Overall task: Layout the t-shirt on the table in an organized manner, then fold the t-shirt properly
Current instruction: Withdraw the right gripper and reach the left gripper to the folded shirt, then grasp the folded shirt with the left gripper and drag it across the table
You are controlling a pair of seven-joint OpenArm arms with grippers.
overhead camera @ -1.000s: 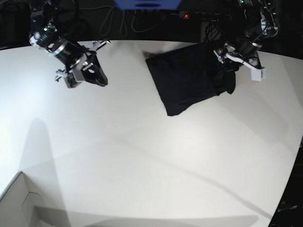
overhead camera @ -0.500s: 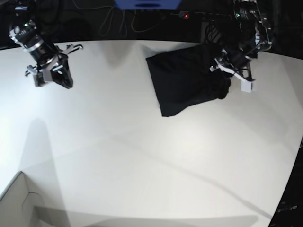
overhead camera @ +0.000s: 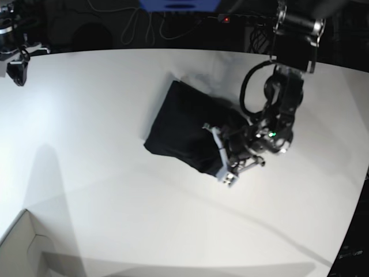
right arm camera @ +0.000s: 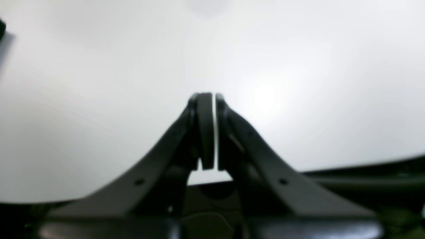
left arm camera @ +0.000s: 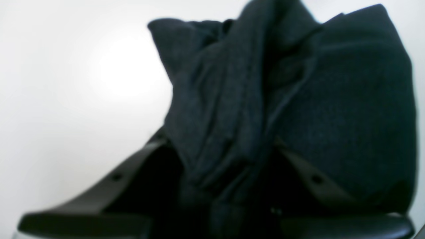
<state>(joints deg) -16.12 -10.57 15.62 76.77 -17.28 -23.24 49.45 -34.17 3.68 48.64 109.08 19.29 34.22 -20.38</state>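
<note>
The black t-shirt (overhead camera: pixel 181 124) lies bunched in a compact dark heap on the white table (overhead camera: pixel 115 173), right of centre. My left gripper (overhead camera: pixel 223 154) is at the heap's near right edge, shut on a fold of the t-shirt. In the left wrist view the wrinkled fabric (left arm camera: pixel 265 109) is pinched between the two black fingers (left arm camera: pixel 132 172). My right gripper (overhead camera: pixel 17 69) is at the table's far left back corner, away from the shirt. In the right wrist view it (right arm camera: pixel 214 129) is shut and empty over bare table (right arm camera: pixel 99 83).
A white box corner (overhead camera: pixel 23 248) sits at the front left. Cables and a dark background (overhead camera: pixel 144 26) run behind the table's curved back edge. The left arm's body (overhead camera: pixel 282 98) stands over the table's right side.
My left gripper has pulled the t-shirt left and toward the table's middle, bunching it. My right arm has drawn back to the far left corner.
</note>
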